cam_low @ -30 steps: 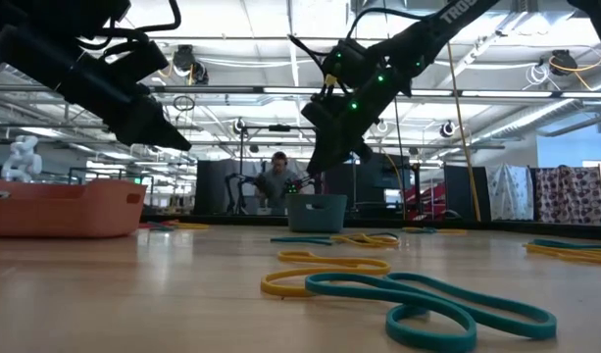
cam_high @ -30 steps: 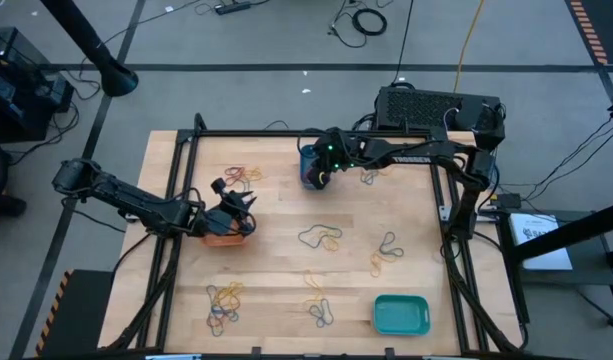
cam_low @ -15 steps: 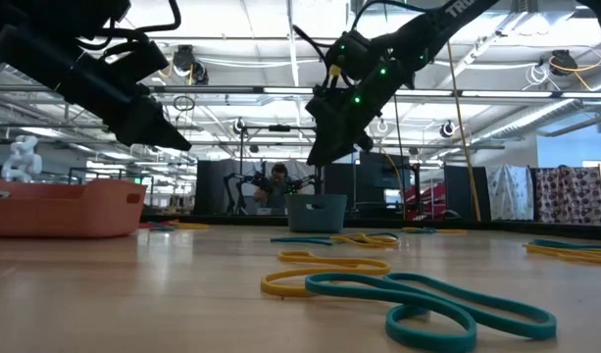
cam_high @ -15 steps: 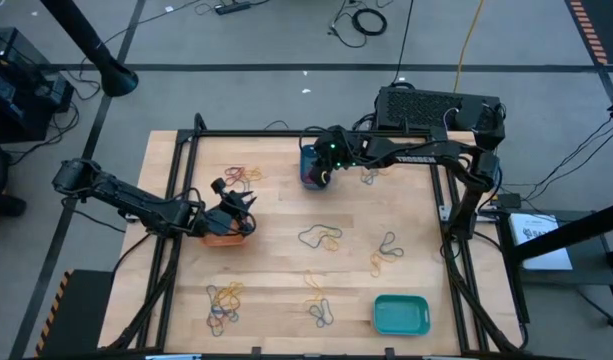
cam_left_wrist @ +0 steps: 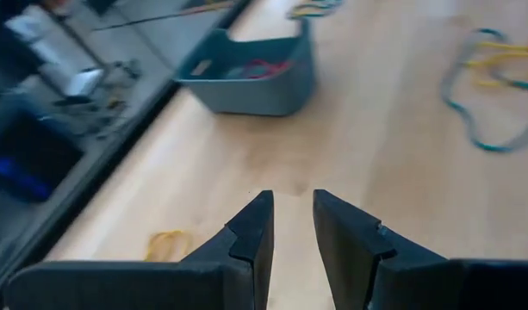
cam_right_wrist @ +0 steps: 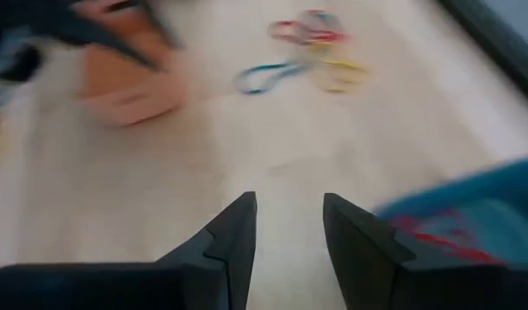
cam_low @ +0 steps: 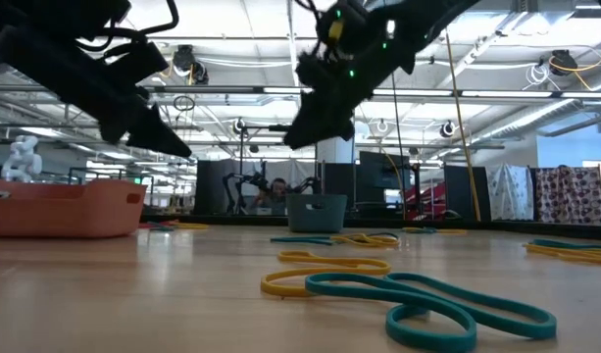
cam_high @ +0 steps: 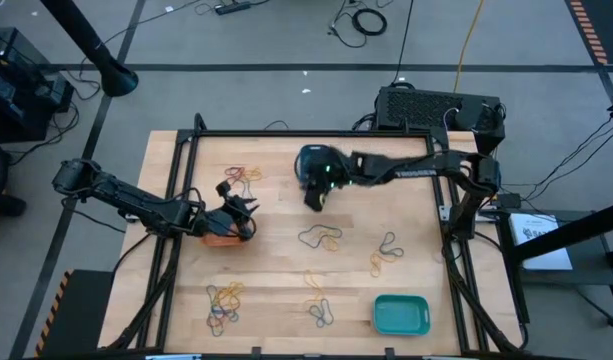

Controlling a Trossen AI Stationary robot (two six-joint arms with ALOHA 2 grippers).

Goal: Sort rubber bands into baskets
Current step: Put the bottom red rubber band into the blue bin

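The orange basket [cam_high: 224,236] sits at the table's left, with my left gripper [cam_high: 242,210] open just above its far right corner, nothing between its fingers [cam_left_wrist: 291,226]. The dark teal basket [cam_high: 308,157] stands near the far edge, with red rubber bands [cam_left_wrist: 265,67] inside. My right gripper [cam_high: 314,196] hangs open and bare above bare wood, just on the near side of that basket [cam_right_wrist: 470,215]. The turquoise basket [cam_high: 400,314] rests near the front right. Rubber bands lie in loose piles [cam_high: 321,238] [cam_high: 386,250] [cam_high: 224,300] on the tabletop.
More band piles lie at the far left [cam_high: 241,175] and the near middle [cam_high: 319,307]. A black metal frame [cam_high: 286,133] runs around the table. A black box [cam_high: 436,108] stands behind the far right corner. Bare wood stretches between the piles.
My right gripper has swung away from above the dark teal basket toward the table's near edge and risen a little; it now hangs over bare wood. The baskets and the band piles have stayed in place.
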